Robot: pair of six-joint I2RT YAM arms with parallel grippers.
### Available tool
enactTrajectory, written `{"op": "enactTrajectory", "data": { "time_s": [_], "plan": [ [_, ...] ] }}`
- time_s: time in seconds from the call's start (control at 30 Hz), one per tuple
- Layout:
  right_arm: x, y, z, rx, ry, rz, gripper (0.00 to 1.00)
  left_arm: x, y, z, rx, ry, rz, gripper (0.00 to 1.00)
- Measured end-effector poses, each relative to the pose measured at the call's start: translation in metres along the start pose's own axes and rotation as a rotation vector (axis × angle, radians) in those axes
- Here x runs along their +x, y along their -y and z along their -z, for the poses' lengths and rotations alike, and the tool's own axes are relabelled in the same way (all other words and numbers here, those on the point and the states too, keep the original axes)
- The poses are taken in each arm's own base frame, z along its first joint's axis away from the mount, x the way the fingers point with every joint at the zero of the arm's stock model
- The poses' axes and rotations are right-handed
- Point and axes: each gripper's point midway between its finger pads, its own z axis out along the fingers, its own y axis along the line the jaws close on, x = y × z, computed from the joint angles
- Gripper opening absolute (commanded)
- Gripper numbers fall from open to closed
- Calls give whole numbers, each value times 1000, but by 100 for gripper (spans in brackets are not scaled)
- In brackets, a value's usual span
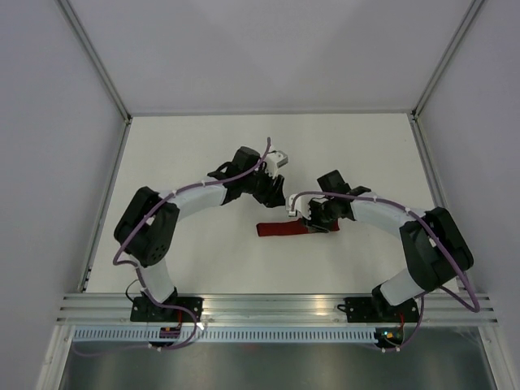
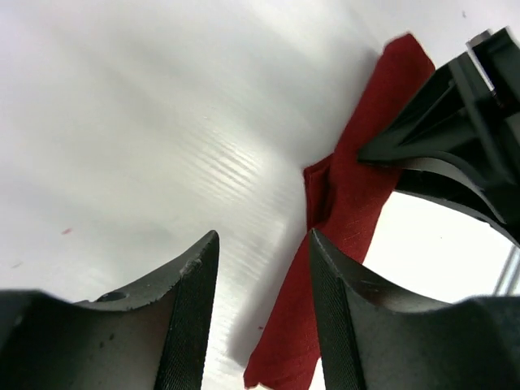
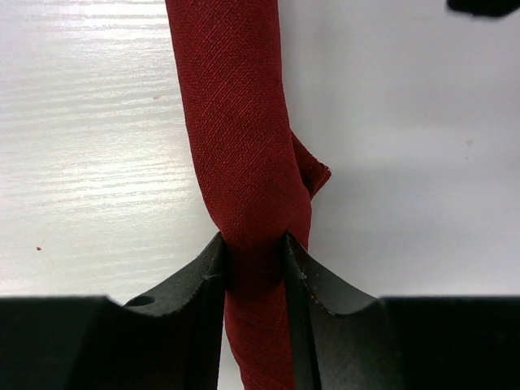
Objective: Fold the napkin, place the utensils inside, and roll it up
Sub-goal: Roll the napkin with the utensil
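The napkin lies as a tight dark red roll on the white table, just in front of both grippers. In the right wrist view the roll runs straight away from me, with a small loose corner sticking out on its right side. My right gripper is shut on the roll near its right end, as the top view also shows. My left gripper is open and empty, hovering just behind the roll, which passes by its right finger. The utensil is hidden from every view.
The white table is closed in by pale walls on the left, back and right. An aluminium rail runs along the near edge by the arm bases. The right gripper's black fingers show close by in the left wrist view.
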Motion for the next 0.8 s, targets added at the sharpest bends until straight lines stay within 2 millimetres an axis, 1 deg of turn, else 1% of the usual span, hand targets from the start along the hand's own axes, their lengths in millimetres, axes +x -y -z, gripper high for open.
{"op": "enactTrajectory", "data": {
  "time_s": [0.1,0.23,0.3,0.4,0.5,0.63,0.7,0.73,0.8],
  "plan": [
    [0,2,-2,-73,-14,-30,33,-12,-1,20,-83,101,-14,56],
    [0,6,-4,-172,-30,-77,32,-20,3,43,-149,212,-17,56],
    [0,7,-4,-225,-39,-106,33,-21,4,50,-178,254,-19,56],
    [0,9,-5,-294,-49,-146,33,-12,6,57,-222,287,-26,56],
    [1,10,-5,-351,-56,-185,32,2,14,53,-262,282,-49,56],
    [1,12,-5,-404,-61,-230,33,12,36,41,-284,252,-136,57],
    [1,12,-6,-426,-66,-247,32,15,50,36,-287,241,-199,59],
    [0,13,-6,-436,-68,-254,33,17,56,32,-289,231,-232,62],
    [0,14,-6,-458,-74,-274,33,21,65,23,-291,207,-299,63]
  ]
}}
